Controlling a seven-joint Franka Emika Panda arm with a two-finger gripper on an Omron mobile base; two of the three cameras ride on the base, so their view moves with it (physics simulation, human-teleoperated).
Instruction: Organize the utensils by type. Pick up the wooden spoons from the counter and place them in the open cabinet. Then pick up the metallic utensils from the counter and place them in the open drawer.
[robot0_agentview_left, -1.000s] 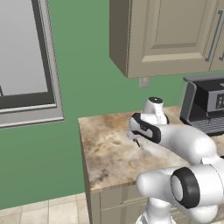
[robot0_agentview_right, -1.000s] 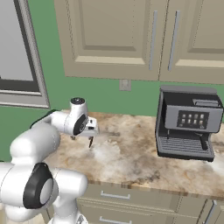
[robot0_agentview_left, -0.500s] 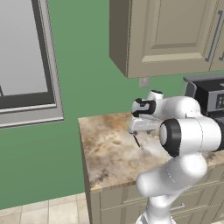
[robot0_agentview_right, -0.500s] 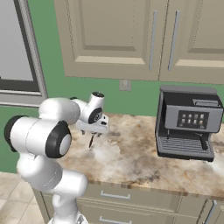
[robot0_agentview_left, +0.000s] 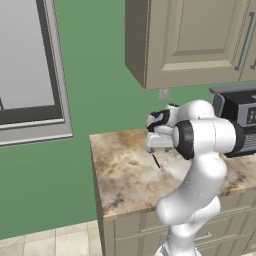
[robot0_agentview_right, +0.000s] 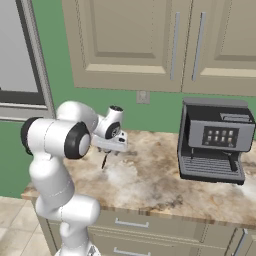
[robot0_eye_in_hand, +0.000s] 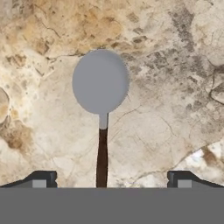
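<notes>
A: What is lying under the hand right now?

B: A short metal utensil with a round grey head and a thin dark handle (robot0_eye_in_hand: 101, 113) is lying flat on the beige-and-brown marbled stone worktop (robot0_eye_in_hand: 175, 87), its handle running down between the two fingertips.

A: And the pincer (robot0_eye_in_hand: 109, 179)?

B: It is standing wide, with one dark fingertip (robot0_eye_in_hand: 41, 179) on each side of the handle and neither touching it (nothing is being held).

A: Where is the arm sitting?

B: The white arm is hanging over the worktop's left part (robot0_agentview_left: 120, 175), hand pointing down. A black-and-grey coffee machine (robot0_agentview_right: 215, 142) is standing on the worktop well to the right, under the closed beige wall cabinets (robot0_agentview_right: 150, 42).
</notes>
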